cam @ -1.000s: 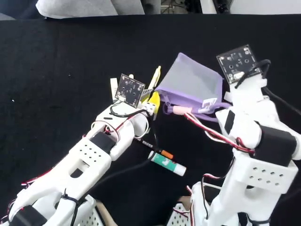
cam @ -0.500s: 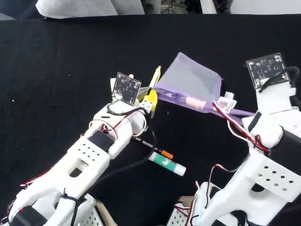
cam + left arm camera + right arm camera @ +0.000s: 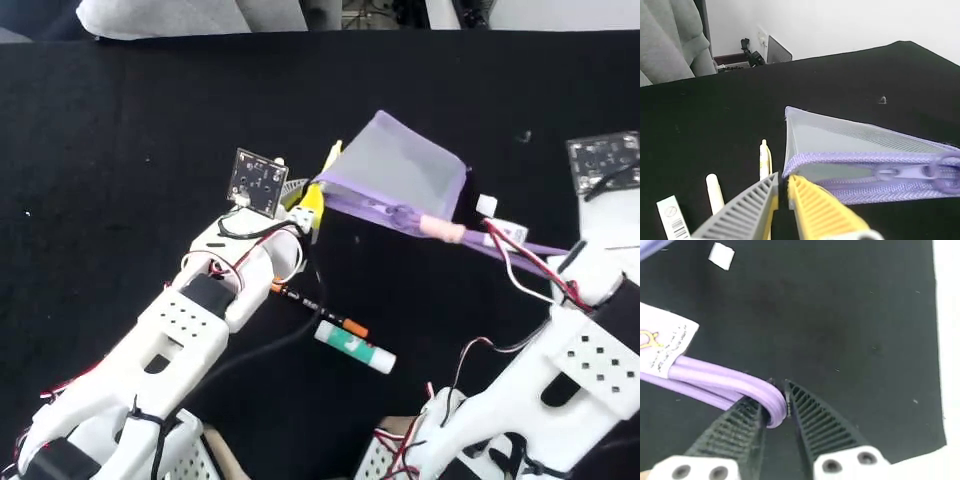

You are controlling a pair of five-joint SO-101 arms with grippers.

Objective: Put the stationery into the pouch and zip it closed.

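The purple mesh pouch (image 3: 405, 170) is lifted and stretched between both arms. My left gripper (image 3: 309, 203) is shut on its near corner; in the left wrist view the grey and yellow fingers (image 3: 812, 207) pinch that corner of the pouch (image 3: 850, 142). The zip slider (image 3: 887, 173) sits partway along the zip, with a pink pull (image 3: 441, 229). My right gripper (image 3: 777, 390) is shut on the pouch's purple strap loop (image 3: 715, 382), beside a white tag (image 3: 665, 340). A black pen (image 3: 318, 305) and a glue stick (image 3: 356, 346) lie on the table in front of the pouch.
A yellow-white pen (image 3: 765, 160), a white stick (image 3: 715, 187) and a labelled white piece (image 3: 672, 217) lie beside the pouch's corner. A small white block (image 3: 487, 206) rests near the strap. The black table (image 3: 120, 130) has free room at left and far back.
My right arm has swung right, pulling the strap and pink pull with it and stretching the pouch. My left gripper has shifted slightly left, still holding the corner.
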